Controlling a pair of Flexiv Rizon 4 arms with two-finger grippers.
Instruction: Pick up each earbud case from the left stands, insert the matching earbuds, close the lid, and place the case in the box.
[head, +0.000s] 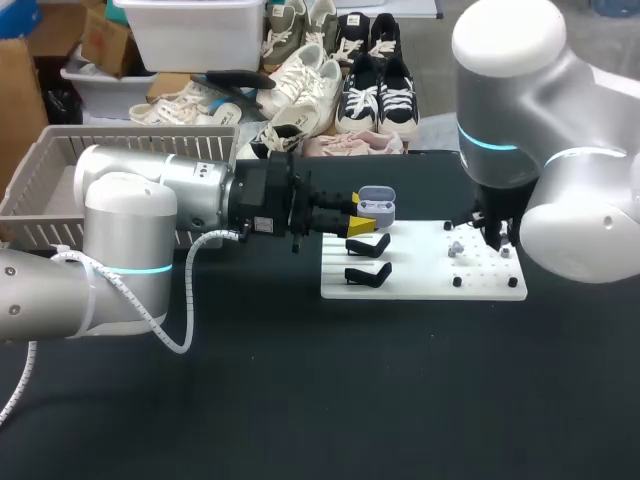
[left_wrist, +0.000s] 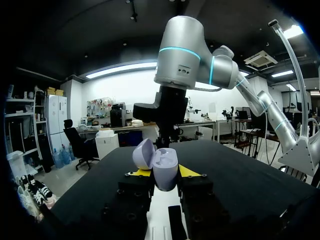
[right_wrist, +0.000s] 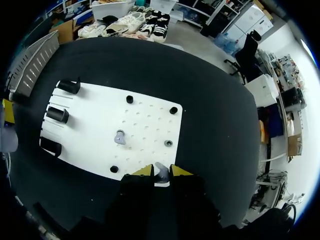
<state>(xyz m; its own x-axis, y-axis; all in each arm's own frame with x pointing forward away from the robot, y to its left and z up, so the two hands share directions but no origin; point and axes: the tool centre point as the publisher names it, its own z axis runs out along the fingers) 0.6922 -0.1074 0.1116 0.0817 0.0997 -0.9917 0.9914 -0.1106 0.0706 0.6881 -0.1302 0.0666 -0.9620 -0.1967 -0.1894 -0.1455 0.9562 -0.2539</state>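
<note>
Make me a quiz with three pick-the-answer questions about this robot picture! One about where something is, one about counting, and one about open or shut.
1. Where is the purple earbud case?
A. in the basket
B. between the left arm's fingers
C. on the floor

2. How many black stands are on the white board?
A. one
B. three
C. six

3. The case's lid is:
A. open
B. shut
C. gone

Answers:
1 B: the yellow tips press the case from both sides.
2 B: the right wrist view shows three in a row.
3 A: the lid is tipped back.
</note>
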